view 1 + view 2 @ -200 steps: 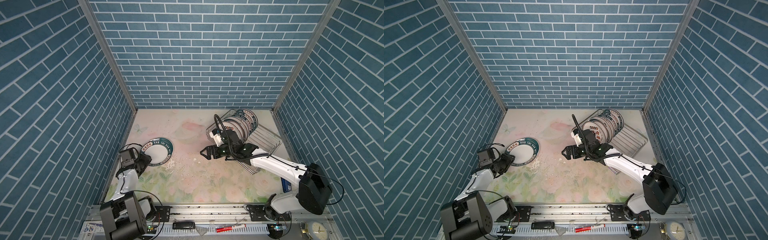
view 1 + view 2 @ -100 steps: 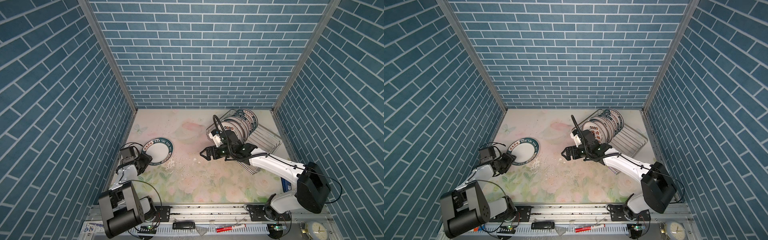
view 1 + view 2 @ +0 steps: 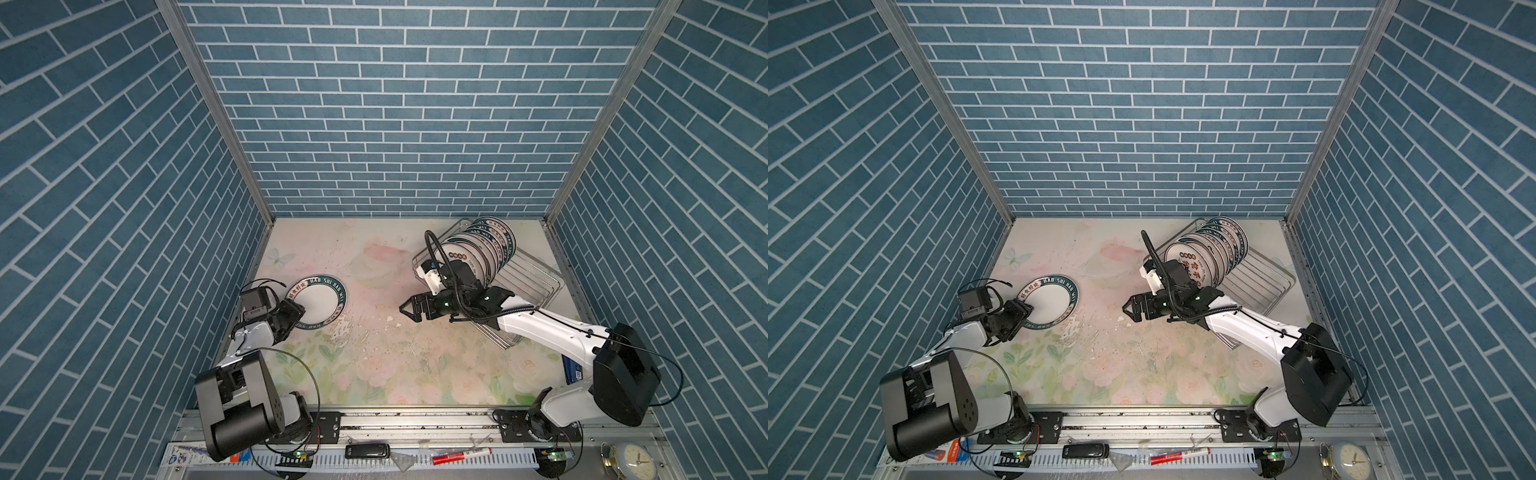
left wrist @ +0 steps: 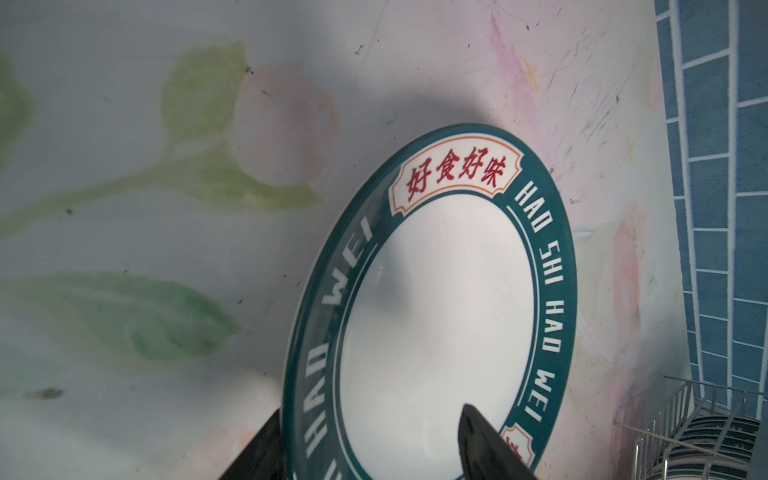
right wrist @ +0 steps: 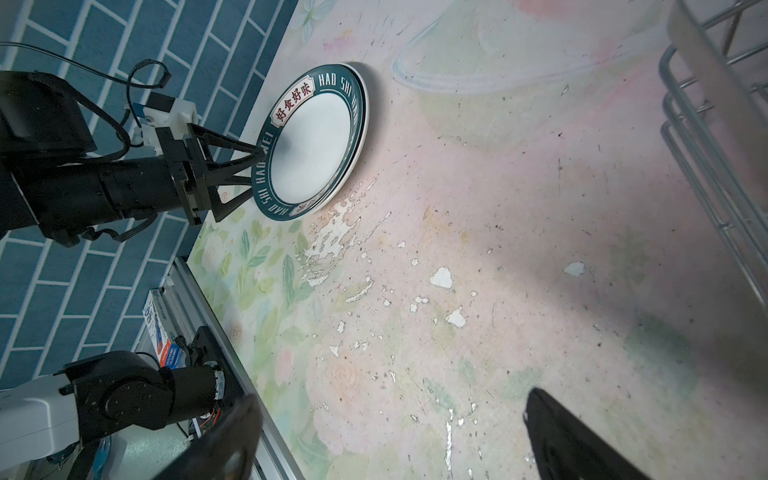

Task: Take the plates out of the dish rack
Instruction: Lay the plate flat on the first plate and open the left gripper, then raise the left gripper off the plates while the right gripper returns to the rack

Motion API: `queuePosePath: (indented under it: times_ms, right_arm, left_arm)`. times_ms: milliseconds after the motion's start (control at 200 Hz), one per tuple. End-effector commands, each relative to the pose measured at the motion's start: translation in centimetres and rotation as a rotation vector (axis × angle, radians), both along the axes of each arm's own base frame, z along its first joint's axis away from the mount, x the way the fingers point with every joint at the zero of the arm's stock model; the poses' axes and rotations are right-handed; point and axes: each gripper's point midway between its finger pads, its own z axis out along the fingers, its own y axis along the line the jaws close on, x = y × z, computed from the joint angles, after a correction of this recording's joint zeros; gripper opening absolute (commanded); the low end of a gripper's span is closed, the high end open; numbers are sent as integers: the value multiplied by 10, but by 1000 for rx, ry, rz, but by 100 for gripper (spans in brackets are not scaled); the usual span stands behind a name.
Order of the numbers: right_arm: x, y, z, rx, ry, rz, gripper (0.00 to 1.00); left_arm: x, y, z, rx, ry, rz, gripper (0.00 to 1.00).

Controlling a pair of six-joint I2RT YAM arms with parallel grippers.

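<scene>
One green-rimmed plate (image 3: pixel 320 300) lies flat on the table (image 3: pixel 374 365); the other plates (image 3: pixel 478 253) stand in the dish rack (image 3: pixel 538 284).
Lettered HAO SHI HAO WEI, the lone plate sits at the left of the floral table, close to the left wall. The left gripper (image 5: pixel 256 171) is at its near-left rim with jaws apart: one finger is over the plate and the other just outside its edge, so nothing is pinched. The rack is at the far right; its plates lean on edge in a row at the rack's far end, the nearest one showing red characters. The right gripper (image 3: pixel 406 309) hovers over bare table between the lone plate and the rack, nearer the rack, jaws spread wide and empty.
</scene>
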Motion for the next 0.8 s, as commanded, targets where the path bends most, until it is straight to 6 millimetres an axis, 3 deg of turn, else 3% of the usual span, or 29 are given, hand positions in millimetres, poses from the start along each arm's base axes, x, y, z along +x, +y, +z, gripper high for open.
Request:
queuePosePath:
  times_ms: [0, 235, 465, 650, 795]
  right_arm:
    - [-4, 4, 4, -6, -18, 39, 99]
    - [-5, 3, 3, -13, -22, 48, 99]
    - [2, -11, 5, -108, -65, 17, 99]
    - [13, -34, 28, -221, -166, -30, 99]
    - [22, -53, 65, -269, -277, -78, 99]
  left_arm:
    - [9, -2, 3, 4, -17, -31, 66]
    - [15, -8, 7, 14, -17, -60, 68]
    - [2, -4, 15, 58, -1, -33, 73]
    - [-9, -1, 26, 103, 13, -31, 75]
    - [-19, -2, 37, 137, -6, -40, 81]
